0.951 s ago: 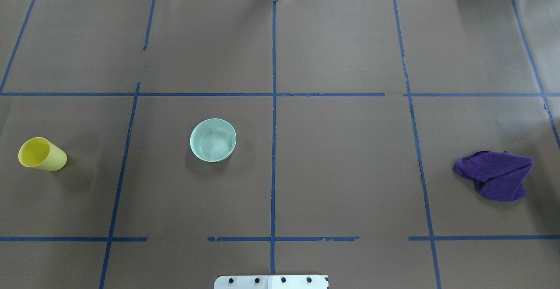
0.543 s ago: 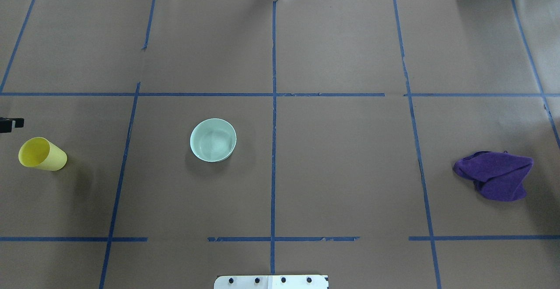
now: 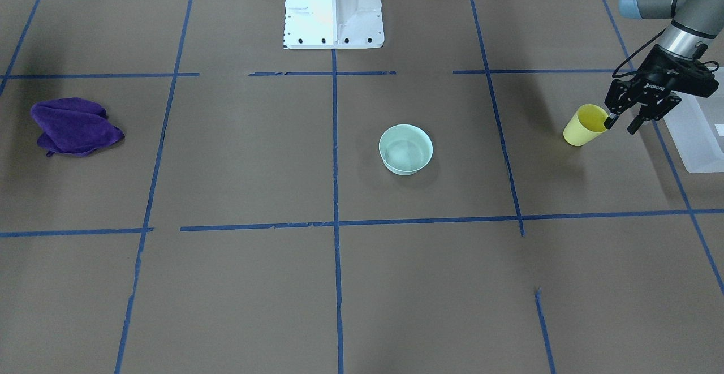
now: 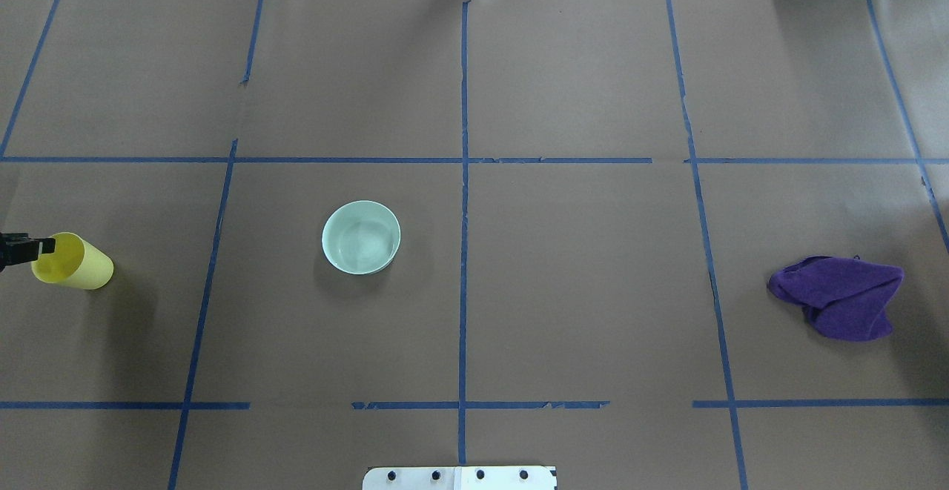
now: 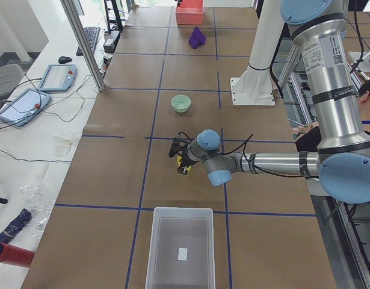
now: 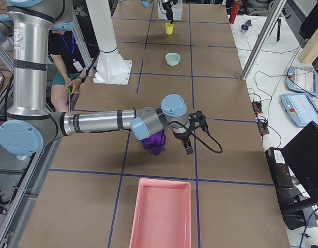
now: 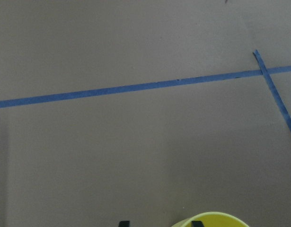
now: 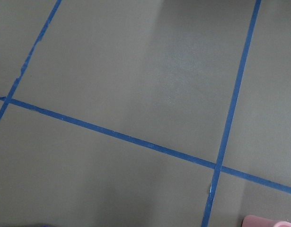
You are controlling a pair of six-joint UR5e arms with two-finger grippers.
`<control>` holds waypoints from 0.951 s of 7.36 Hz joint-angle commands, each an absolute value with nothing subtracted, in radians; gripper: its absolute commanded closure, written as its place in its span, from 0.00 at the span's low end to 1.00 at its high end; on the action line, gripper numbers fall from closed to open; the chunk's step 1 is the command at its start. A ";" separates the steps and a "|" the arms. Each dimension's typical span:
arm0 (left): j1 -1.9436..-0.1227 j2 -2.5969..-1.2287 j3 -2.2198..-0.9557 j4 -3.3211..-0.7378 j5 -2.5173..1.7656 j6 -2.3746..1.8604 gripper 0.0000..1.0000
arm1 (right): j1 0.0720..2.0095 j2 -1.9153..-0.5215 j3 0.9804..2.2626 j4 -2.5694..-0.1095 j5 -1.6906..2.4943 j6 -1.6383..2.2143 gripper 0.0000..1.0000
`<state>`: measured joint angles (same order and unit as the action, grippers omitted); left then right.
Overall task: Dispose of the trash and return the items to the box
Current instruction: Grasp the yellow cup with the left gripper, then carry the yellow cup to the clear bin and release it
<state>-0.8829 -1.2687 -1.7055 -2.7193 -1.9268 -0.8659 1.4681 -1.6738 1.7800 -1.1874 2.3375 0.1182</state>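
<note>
The yellow cup (image 3: 584,126) stands upright at the table's left end; it also shows in the overhead view (image 4: 73,262). My left gripper (image 3: 621,125) is closing at the cup's rim, one finger over the cup's mouth and the other outside its wall. One of its fingers (image 4: 31,246) shows at the overhead view's left edge. The left wrist view shows the cup's rim (image 7: 216,219) at its bottom edge. The frosted box (image 5: 178,253) sits just beyond the cup. My right gripper (image 6: 185,144) hovers by the purple cloth (image 6: 153,142); it is open.
A pale mint bowl (image 4: 361,237) stands left of the table's middle. The purple cloth (image 4: 841,296) lies crumpled at the right. A pink tray (image 6: 160,212) sits at the table's right end. The robot's white base (image 3: 332,9) is at the near edge.
The left gripper's finger has come in from the overhead view's left edge and moved toward me, from beyond the yellow cup to its rim. The cup, bowl and cloth have not moved.
</note>
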 commanded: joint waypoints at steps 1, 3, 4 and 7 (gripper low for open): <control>-0.871 -1.266 -1.703 -2.720 -1.910 -0.868 1.00 | 1.468 -1.678 1.779 -1.187 2.338 0.117 0.00; -0.874 -1.267 -1.716 -2.721 -1.913 -0.859 1.00 | 1.468 -1.678 1.779 -1.187 2.336 0.118 0.00; -0.888 -1.264 -1.744 -2.720 -1.924 -0.850 1.00 | 1.468 -1.678 1.779 -1.187 2.336 0.118 0.00; -1.166 -1.218 -1.776 -2.670 -2.254 -0.520 1.00 | 1.468 -1.674 1.778 -1.149 2.342 0.127 0.00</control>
<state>-0.9947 -1.2260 -1.7773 -2.7063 -2.1113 -0.7028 1.4680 -1.6748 1.7795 -1.1645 2.3393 0.1251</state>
